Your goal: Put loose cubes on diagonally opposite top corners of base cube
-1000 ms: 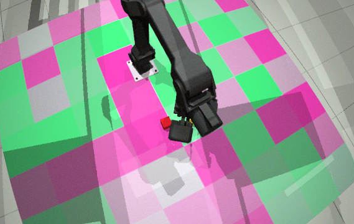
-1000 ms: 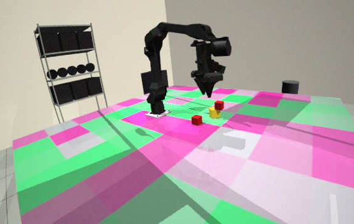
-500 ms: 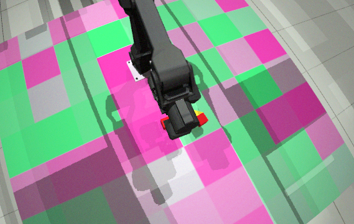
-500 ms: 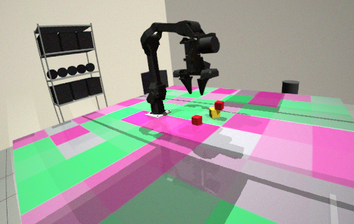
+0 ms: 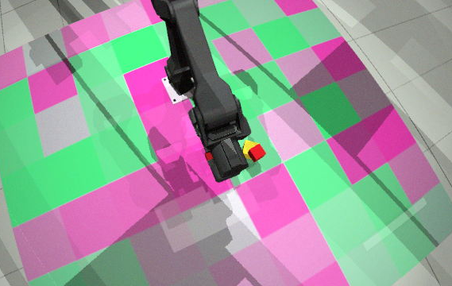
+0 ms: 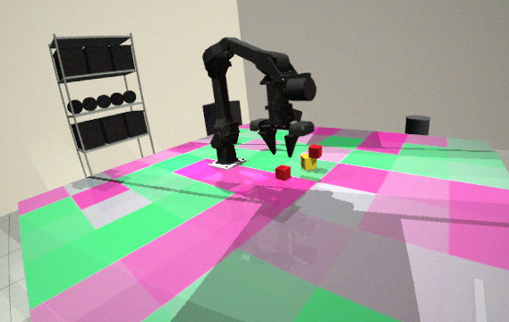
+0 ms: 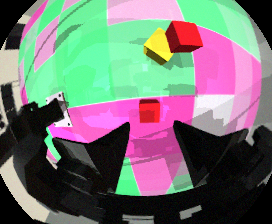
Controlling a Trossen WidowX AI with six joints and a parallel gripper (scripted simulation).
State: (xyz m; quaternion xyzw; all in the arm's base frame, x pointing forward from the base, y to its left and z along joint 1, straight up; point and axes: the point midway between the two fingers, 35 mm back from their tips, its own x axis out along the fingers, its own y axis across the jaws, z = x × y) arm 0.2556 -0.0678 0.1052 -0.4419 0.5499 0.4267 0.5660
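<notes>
The yellow base cube (image 5: 249, 147) (image 6: 309, 163) (image 7: 156, 46) stands on the checkered table. One red cube (image 5: 257, 152) (image 6: 315, 151) (image 7: 185, 36) rests on a top corner of it, looks level and overhangs the base; no finger touches it. The other red cube (image 5: 209, 156) (image 6: 283, 173) (image 7: 149, 111) lies flat on the table, apart from the base, partly hidden by the arm in the top view. My gripper (image 6: 283, 156) (image 7: 152, 124) is open and empty, pointing down above the table near the loose cube. In the top view the gripper body hides the fingertips.
The arm's white mounting plate (image 5: 175, 98) (image 6: 223, 165) is on the table behind the cubes. A metal shelf rack (image 6: 97, 76) with black boxes and round items stands beyond the table, and a dark bin (image 6: 417, 125) stands behind it. Patterned shadows cross the table.
</notes>
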